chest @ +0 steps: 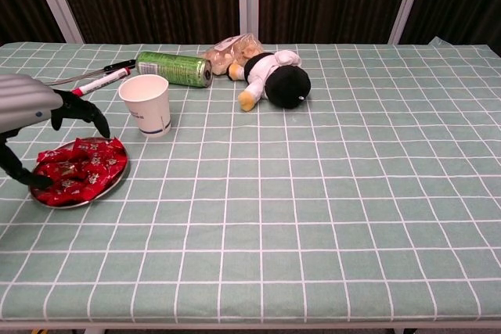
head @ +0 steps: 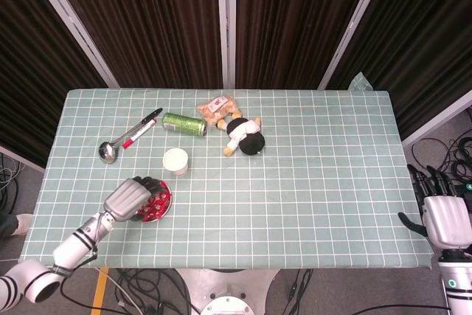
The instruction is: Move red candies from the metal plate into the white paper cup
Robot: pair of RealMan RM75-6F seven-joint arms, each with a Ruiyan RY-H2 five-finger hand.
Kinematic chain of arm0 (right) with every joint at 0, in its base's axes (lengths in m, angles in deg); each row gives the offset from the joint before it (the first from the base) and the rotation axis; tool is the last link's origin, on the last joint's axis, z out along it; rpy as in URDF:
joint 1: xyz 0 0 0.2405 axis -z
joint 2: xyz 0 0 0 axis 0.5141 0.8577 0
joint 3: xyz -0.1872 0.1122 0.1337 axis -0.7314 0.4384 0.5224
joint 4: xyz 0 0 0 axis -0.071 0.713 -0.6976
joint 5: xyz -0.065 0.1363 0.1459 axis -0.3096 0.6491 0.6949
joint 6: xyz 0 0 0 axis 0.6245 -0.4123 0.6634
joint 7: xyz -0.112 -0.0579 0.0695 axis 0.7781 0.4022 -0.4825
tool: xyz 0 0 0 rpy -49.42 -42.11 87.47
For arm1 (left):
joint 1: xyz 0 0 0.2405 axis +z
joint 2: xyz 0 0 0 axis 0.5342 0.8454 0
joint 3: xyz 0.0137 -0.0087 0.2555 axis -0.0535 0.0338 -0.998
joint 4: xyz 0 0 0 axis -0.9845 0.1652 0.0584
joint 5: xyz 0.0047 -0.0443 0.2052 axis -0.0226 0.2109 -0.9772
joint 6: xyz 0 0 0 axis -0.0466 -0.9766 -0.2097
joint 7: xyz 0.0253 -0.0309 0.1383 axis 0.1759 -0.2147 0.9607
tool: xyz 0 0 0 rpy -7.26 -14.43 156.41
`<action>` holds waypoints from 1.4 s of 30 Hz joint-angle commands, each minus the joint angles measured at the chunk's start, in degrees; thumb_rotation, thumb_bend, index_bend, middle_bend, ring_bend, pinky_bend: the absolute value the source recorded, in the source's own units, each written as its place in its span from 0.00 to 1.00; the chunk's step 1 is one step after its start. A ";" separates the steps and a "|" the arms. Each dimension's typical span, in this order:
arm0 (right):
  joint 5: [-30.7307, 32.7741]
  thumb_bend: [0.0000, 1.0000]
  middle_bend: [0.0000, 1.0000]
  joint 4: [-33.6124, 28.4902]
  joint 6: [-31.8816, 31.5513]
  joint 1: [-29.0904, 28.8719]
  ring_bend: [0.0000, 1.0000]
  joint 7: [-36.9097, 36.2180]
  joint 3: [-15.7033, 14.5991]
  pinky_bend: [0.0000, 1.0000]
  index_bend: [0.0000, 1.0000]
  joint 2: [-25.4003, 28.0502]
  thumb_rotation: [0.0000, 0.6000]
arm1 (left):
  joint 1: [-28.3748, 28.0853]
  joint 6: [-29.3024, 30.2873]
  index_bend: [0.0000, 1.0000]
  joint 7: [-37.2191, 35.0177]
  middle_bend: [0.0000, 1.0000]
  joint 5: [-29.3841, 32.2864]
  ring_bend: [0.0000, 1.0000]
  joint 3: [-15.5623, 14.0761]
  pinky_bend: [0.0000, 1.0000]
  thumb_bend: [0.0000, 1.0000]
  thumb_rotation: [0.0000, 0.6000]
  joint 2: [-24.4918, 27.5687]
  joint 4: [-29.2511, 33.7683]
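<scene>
The left robot hand (chest: 35, 115) hangs directly over the round metal plate (chest: 113, 184), fingers spread and curled downward, holding nothing. In the chest view the fingertips stand above the pile; the thumb tip reaches down at the plate's left edge, and contact there cannot be confirmed. The red wrapped candies (chest: 82, 171) lie heaped on the plate, near the front-left part of the green checked surface (chest: 329, 193). In the head view the left robot hand (head: 133, 198) covers most of the plate (head: 164, 207).

The key relation: the candies lie straight below the left robot hand, so the coming move is judged to be a short descent and closure. The white paper cup (chest: 145, 105) stands upright just beyond the plate and slightly to its right, mouth open upward. Transfer from plate to cup runs away from the robot and slightly rightward. The left robot hand is much the nearer. The right robot hand (head: 446, 215) hangs off the far right edge of the surface, fingers extended and apart, empty.

Other items lie beyond the cup: a green can (chest: 174, 68) on its side, a red marker (chest: 95, 84), a black-and-white plush toy (chest: 278, 76) and a clear snack bag (chest: 233, 50). None stands between plate and cup.
</scene>
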 commanded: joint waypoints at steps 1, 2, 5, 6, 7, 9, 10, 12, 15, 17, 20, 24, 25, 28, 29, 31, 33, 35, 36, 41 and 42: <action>0.22 0.09 0.18 0.12 0.38 -0.26 0.06 -0.14 0.10 0.12 0.03 -0.11 1.00 | -1.02 -1.91 0.34 0.78 0.35 2.17 0.28 0.24 0.43 0.16 1.00 -1.57 -1.04; 0.35 0.09 0.18 0.18 0.51 -0.33 0.06 -0.14 0.12 0.12 0.03 -0.17 1.00 | -1.31 -2.25 0.34 0.80 0.35 2.71 0.28 0.40 0.44 0.16 1.00 -2.06 -1.54; 0.55 0.09 0.18 0.18 0.61 -0.28 0.06 -0.22 0.04 0.12 0.03 -0.14 1.00 | -2.19 -3.55 0.34 0.79 0.35 3.68 0.28 0.40 0.44 0.17 1.00 -2.82 -2.50; 0.60 0.09 0.18 0.19 0.53 -0.23 0.06 -0.19 0.03 0.12 0.03 -0.13 1.00 | -2.35 -3.80 0.34 0.96 0.35 3.91 0.28 0.32 0.44 0.17 1.00 -3.00 -2.73; 0.63 0.09 0.18 0.20 0.43 -0.16 0.06 -0.19 0.01 0.12 0.03 -0.12 1.00 | -2.52 -4.02 0.34 1.10 0.35 4.10 0.28 0.26 0.44 0.17 1.00 -3.14 -2.91; 0.76 0.09 0.18 0.18 0.33 -0.06 0.06 -0.23 0.00 0.12 0.03 -0.06 1.00 | -2.86 -4.57 0.34 1.32 0.35 4.67 0.28 0.14 0.44 0.17 1.00 -3.58 -3.44; 0.86 0.09 0.18 0.17 0.38 -0.06 0.06 -0.19 0.01 0.12 0.03 -0.04 1.00 | -3.03 -4.90 0.35 1.57 0.35 5.02 0.28 0.06 0.44 0.17 1.00 -3.78 -3.65; 1.07 0.09 0.18 0.12 0.53 -0.09 0.06 -0.17 0.02 0.12 0.03 -0.05 1.00 | -3.19 -4.91 0.35 1.90 0.35 5.29 0.28 -0.02 0.44 0.17 1.00 -4.20 -4.07; 1.32 0.09 0.18 0.05 0.76 -0.16 0.06 -0.20 0.04 0.12 0.03 0.02 1.00 | -3.24 -4.58 0.38 1.73 0.35 5.69 0.28 -0.19 0.48 0.18 1.00 -4.96 -5.01; 1.49 0.09 0.18 0.04 0.80 -0.12 0.06 -0.25 0.04 0.12 0.03 0.06 1.00 | -3.21 -4.25 0.40 1.33 0.36 5.78 0.28 -0.42 0.51 0.20 1.00 -5.65 -6.14; 1.63 0.09 0.18 0.02 0.87 -0.09 0.06 -0.25 0.00 0.12 0.03 0.11 1.00 | -3.18 -3.65 0.42 0.34 0.39 5.63 0.31 -0.79 0.56 0.23 1.00 -6.82 -7.95; 2.07 0.09 0.18 -0.17 1.23 -0.20 0.06 -0.20 0.07 0.12 0.03 0.21 1.00 | -3.26 -2.97 0.43 -1.07 0.39 5.32 0.31 -1.22 0.58 0.24 1.00 -8.01 -9.79; 2.19 0.09 0.18 -0.20 1.30 -0.21 0.06 -0.16 0.10 0.13 0.03 0.23 1.00 | -3.28 -2.78 0.43 -1.34 0.39 5.25 0.32 -1.28 0.58 0.25 1.00 -8.23 -10.14; 2.46 0.09 0.18 -0.28 1.34 -0.10 0.06 -0.16 0.05 0.13 0.03 0.31 1.00 | -3.25 -1.65 0.46 -2.47 0.42 4.74 0.36 -1.51 0.62 0.27 1.00 -9.15 -11.63; 2.53 0.09 0.18 -0.29 1.33 -0.04 0.06 -0.17 0.01 0.13 0.03 0.35 1.00 | -3.22 -1.12 0.47 -2.99 0.44 4.44 0.38 -1.63 0.64 0.28 1.00 -9.55 -12.36; 2.62 0.09 0.18 -0.35 1.35 0.02 0.06 -0.25 -0.03 0.13 0.03 0.41 1.00 | -3.15 -0.21 0.51 -3.94 0.48 3.98 0.42 -1.79 0.68 0.31 1.00 -10.17 -13.42; 2.76 0.09 0.18 -0.41 1.46 0.02 0.06 -0.22 -0.03 0.13 0.03 0.48 1.00 | -3.15 0.56 0.53 -4.90 0.52 3.46 0.45 -2.07 0.71 0.33 1.00 -10.77 -14.66; 2.90 0.09 0.18 -0.54 1.60 -0.05 0.06 -0.18 0.02 0.13 0.03 0.56 1.00 | -3.26 0.83 0.55 -5.92 0.55 3.13 0.49 -2.36 0.73 0.35 1.00 -11.22 -15.68; 2.94 0.09 0.18 -0.59 1.64 -0.07 0.06 -0.15 0.04 0.13 0.03 0.59 1.00 | -3.29 0.95 0.56 -6.29 0.56 3.02 0.50 -2.47 0.74 0.36 1.00 -11.39 -16.10; 3.16 0.09 0.18 -0.76 1.80 0.02 0.06 -0.15 -0.09 0.14 0.03 0.68 1.00 | -3.33 2.16 0.61 -8.70 0.62 2.48 0.57 -2.84 0.82 0.41 1.00 -12.41 -18.43; 3.19 0.09 0.18 -0.80 1.83 0.01 0.06 -0.16 -0.10 0.14 0.03 0.71 1.00 | -3.30 2.54 0.61 -9.21 0.63 2.36 0.58 -2.85 0.84 0.43 1.00 -12.63 -18.87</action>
